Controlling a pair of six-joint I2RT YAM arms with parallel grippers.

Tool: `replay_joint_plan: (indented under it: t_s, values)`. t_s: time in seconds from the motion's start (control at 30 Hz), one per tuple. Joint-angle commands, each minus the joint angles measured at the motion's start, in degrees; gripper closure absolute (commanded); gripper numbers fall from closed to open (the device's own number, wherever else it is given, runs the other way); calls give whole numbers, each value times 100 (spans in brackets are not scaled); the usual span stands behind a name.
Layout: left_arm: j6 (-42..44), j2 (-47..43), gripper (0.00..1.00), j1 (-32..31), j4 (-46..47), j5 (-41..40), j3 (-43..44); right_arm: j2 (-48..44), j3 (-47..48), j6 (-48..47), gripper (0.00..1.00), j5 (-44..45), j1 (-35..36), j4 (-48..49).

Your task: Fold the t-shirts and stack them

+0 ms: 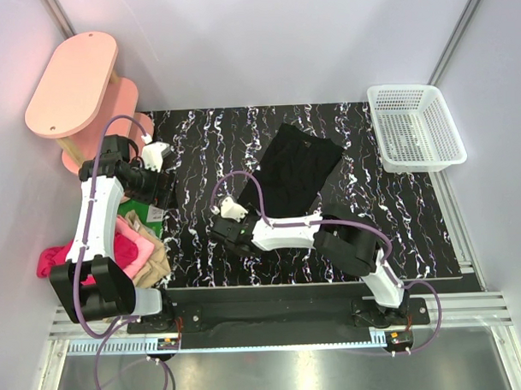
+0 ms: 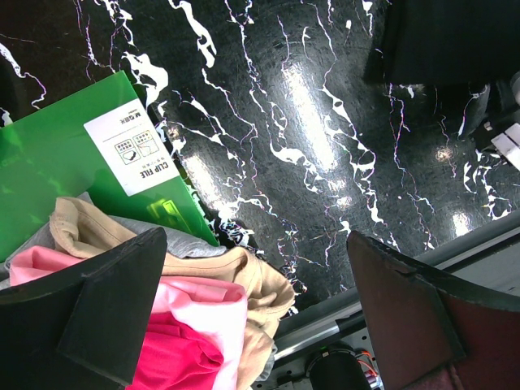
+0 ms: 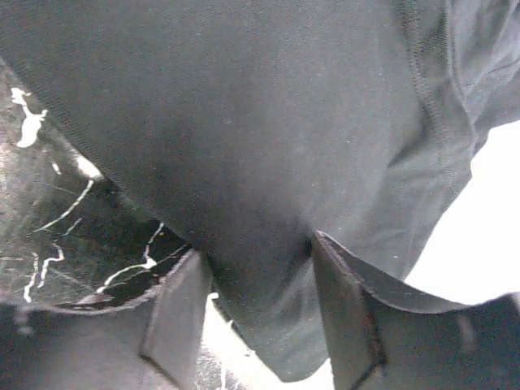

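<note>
A black t-shirt (image 1: 298, 168) lies spread on the marble table (image 1: 398, 216), a little right of centre. My right gripper (image 1: 229, 215) reaches left across the table, and its jaws are apart over this black t-shirt (image 3: 268, 146) with the cloth lying loose between them (image 3: 258, 252). A pile of pink (image 1: 135, 244), tan (image 1: 153, 264) and magenta (image 1: 50, 259) t-shirts sits at the table's left front corner. My left gripper (image 1: 159, 154) is open and empty (image 2: 253, 240), held above the table beside that pile (image 2: 203, 309).
A flat green packet with a white label (image 2: 73, 154) lies partly under the pile (image 1: 146, 213). A white mesh basket (image 1: 416, 125) stands at the back right. A pink three-tier stand (image 1: 77, 86) stands off the table's back left corner.
</note>
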Motion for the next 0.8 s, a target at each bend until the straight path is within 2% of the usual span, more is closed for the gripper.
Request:
replay_joint_plan:
  t_s: [0.0, 0.1, 0.13, 0.17, 0.27, 0.33, 0.53, 0.77]
  values:
    - [-3, -158, 1, -23, 54, 59, 165, 327, -230, 263, 43, -747, -44, -75]
    - [15, -193, 1, -23, 54, 50, 165, 336, -212, 333, 62, -914, -44, -84]
    - [23, -202, 1, -23, 54, 50, 165, 327, -212, 368, 74, -984, -44, -102]
    - [32, -193, 1, -14, 63, 42, 165, 292, -212, 412, 80, -1089, -44, -102]
    - [23, -193, 1, -14, 54, 59, 191, 222, -160, 509, 95, -1283, -36, -216]
    - [15, -193, 1, -14, 54, 94, 200, 169, -107, 544, 100, -1389, -35, -373]
    - [15, -263, 1, -23, 46, 103, 209, -305, 393, 562, 100, -1749, 228, -927]
    - [32, -360, 1, -23, 2, 112, 261, -306, 1833, 605, 100, -1995, 1177, -1947]
